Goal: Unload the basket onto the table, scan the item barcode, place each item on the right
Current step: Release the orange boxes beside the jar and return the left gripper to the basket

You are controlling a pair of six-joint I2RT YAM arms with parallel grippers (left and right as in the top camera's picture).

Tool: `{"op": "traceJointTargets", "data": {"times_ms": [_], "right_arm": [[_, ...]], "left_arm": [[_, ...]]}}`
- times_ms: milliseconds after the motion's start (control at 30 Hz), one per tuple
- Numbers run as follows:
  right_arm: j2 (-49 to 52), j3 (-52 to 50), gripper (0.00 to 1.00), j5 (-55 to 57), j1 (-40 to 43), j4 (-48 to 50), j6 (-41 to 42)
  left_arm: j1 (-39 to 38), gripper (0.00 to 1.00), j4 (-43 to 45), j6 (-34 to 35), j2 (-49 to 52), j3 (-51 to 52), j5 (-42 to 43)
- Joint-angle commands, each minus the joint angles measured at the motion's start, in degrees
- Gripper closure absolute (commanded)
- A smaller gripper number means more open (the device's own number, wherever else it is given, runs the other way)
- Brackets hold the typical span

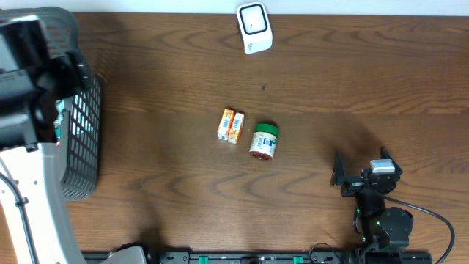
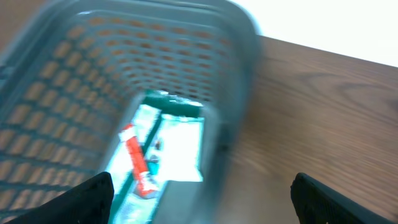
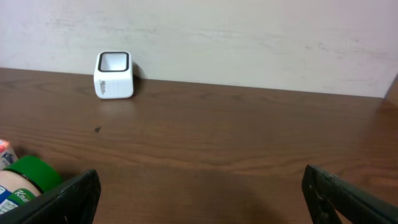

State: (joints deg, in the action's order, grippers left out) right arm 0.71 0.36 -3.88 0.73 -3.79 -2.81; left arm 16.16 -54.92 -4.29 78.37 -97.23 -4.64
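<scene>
A white barcode scanner (image 1: 254, 28) stands at the table's far edge and also shows in the right wrist view, scanner (image 3: 114, 74). Mid-table lie a pair of orange-and-white boxes (image 1: 231, 126) and, beside them, a green-lidded jar (image 1: 264, 141) on its side. My right gripper (image 1: 361, 163) hovers open and empty at the near right, with the jar (image 3: 28, 180) at its left. In the left wrist view my left gripper (image 2: 202, 205) is open with nothing between its fingers, above the rim of a grey basket (image 2: 74, 81) that holds a teal-and-white packet (image 2: 165, 146). That view is blurred.
The grey mesh basket (image 1: 82, 125) sits at the table's left edge, partly under the left arm (image 1: 29, 81). A pale wall runs behind the scanner. Bare brown wood lies between the right gripper and the scanner.
</scene>
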Motion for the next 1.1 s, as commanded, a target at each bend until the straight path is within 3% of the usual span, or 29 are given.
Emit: {"op": "traceJointTargets", "data": {"times_ms": [0, 500, 1067], "right_arm": [[-0.33, -0.04, 0.01, 0.15, 0.31, -0.26, -0.66], [-0.33, -0.04, 0.01, 0.15, 0.31, -0.26, -0.66], [-0.33, -0.04, 0.01, 0.15, 0.31, -0.26, -0.66]], "left_arm": [[4.98, 0.08, 0.31, -3.87, -0.02, -0.72, -0.39], [18.27, 0.01, 0.31, -6.25, 5.95, -0.61, -0.35], [19.28, 0.00, -0.33, -6.19, 11.76, -0.61, -0.37]]}}
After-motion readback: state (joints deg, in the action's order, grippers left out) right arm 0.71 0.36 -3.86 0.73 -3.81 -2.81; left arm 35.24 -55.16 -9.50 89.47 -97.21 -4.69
